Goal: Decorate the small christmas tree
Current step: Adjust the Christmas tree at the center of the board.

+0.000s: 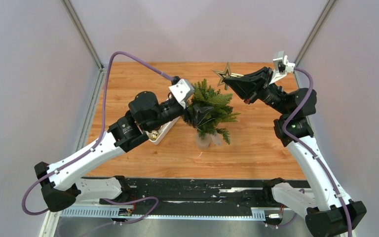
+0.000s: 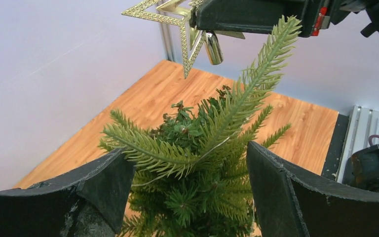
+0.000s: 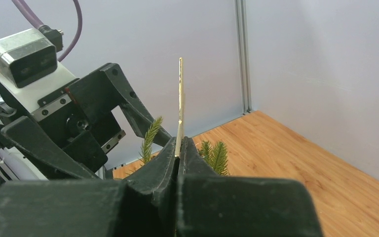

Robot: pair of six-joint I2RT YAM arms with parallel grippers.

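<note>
As left jaws flank the small christmas tree (image 1: 214, 106), a star (image 1: 224, 75) hangs overhead.

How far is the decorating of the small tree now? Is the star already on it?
Not yet. Done: the small christmas tree stands upright, with the left gripper open, its fingers on either side of the branches. In hand: the right gripper is shut on the gold star, close above the tree but not seated. Left: set the star on the top and release.
</note>
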